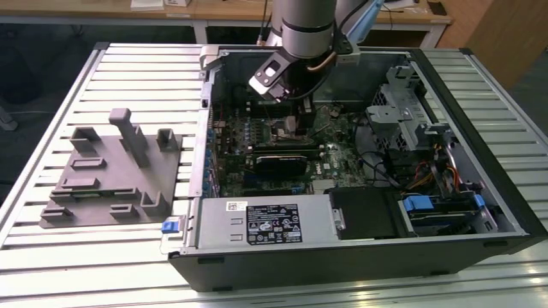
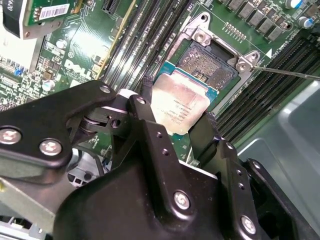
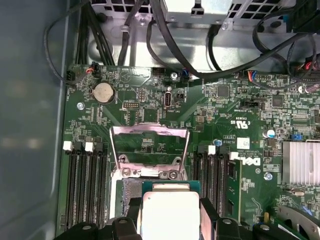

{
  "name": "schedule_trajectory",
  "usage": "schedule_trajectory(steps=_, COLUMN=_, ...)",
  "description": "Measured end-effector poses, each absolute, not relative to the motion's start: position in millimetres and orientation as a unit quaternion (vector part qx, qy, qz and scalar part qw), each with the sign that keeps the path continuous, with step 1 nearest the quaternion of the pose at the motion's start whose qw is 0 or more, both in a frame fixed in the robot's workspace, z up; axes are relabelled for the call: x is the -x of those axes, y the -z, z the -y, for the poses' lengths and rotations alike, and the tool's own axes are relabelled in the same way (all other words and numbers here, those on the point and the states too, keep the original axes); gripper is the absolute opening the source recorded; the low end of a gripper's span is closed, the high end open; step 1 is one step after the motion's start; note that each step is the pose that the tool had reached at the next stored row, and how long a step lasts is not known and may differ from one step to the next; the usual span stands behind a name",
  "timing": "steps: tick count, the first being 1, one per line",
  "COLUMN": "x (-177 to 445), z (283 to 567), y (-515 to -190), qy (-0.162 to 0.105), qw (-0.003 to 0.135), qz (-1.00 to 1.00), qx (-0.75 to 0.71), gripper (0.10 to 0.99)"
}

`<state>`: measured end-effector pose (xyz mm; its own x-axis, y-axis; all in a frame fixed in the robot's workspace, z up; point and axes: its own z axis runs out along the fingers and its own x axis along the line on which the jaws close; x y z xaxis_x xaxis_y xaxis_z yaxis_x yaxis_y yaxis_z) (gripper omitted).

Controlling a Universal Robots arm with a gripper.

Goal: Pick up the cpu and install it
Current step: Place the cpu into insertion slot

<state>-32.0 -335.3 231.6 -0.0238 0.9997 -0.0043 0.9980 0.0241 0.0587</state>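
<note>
The cpu (image 2: 181, 106), a flat square chip with a pale silvery top and green rim, sits between my gripper's (image 2: 178, 103) two black fingers (image 2: 145, 100), which are shut on its opposite edges. It hangs partly over the open motherboard socket (image 2: 207, 62), whose contact field shows bare beyond it. In the first wrist view the cpu (image 3: 170, 212) covers most of the socket (image 3: 129, 192), with the metal load plate (image 3: 150, 145) flipped up behind. I cannot tell whether the chip touches the socket. In the exterior view the gripper (image 1: 296, 125) reaches down inside the computer case (image 1: 342, 263).
Memory slots (image 3: 82, 190) flank the socket on both sides. A black card (image 1: 278, 163), the power supply (image 1: 265, 221) and a drive cage (image 1: 402, 109) crowd the case. Black cables (image 3: 200, 60) run along the case wall. A grey plastic fixture (image 1: 111, 173) stands at the exterior view's left.
</note>
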Motion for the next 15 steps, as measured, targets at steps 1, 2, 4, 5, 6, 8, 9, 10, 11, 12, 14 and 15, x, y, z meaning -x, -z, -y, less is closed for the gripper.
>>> schedule_trajectory(steps=1, x=32.0, z=335.3, y=-230.0, qy=-0.019, qw=0.022, qz=-0.715, qx=-0.698, gripper=0.541)
schedule_trajectory(steps=2, x=32.0, z=335.3, y=-228.4, qy=-0.019, qw=0.022, qz=-0.715, qx=-0.698, gripper=0.541)
schedule_trajectory(steps=4, x=32.0, z=335.3, y=-225.0, qy=-0.019, qw=0.022, qz=-0.715, qx=-0.698, gripper=0.541)
schedule_trajectory(steps=5, x=32.0, z=335.3, y=-223.5, qy=-0.019, qw=0.023, qz=-0.715, qx=-0.698, gripper=0.541)
schedule_trajectory(steps=6, x=32.0, z=335.3, y=-222.4, qy=-0.019, qw=0.023, qz=-0.715, qx=-0.698, gripper=0.541)
schedule_trajectory(steps=8, x=32.1, z=334.8, y=-220.7, qy=-0.019, qw=0.023, qz=-0.715, qx=-0.699, gripper=0.541)
schedule_trajectory(steps=9, x=32.1, z=334.2, y=-219.9, qy=-0.019, qw=0.023, qz=-0.715, qx=-0.699, gripper=0.541)
schedule_trajectory(steps=10, x=32.1, z=333.6, y=-219.2, qy=-0.019, qw=0.023, qz=-0.715, qx=-0.699, gripper=0.541)
schedule_trajectory(steps=11, x=32.3, z=333.0, y=-218.5, qy=-0.019, qw=0.023, qz=-0.715, qx=-0.699, gripper=0.541)
schedule_trajectory(steps=12, x=32.5, z=332.2, y=-217.9, qy=-0.019, qw=0.023, qz=-0.715, qx=-0.699, gripper=0.541)
schedule_trajectory(steps=14, x=33.2, z=330.8, y=-216.6, qy=-0.019, qw=0.023, qz=-0.715, qx=-0.699, gripper=0.541)
schedule_trajectory(steps=15, x=33.7, z=330.1, y=-216.0, qy=-0.019, qw=0.023, qz=-0.715, qx=-0.699, gripper=0.541)
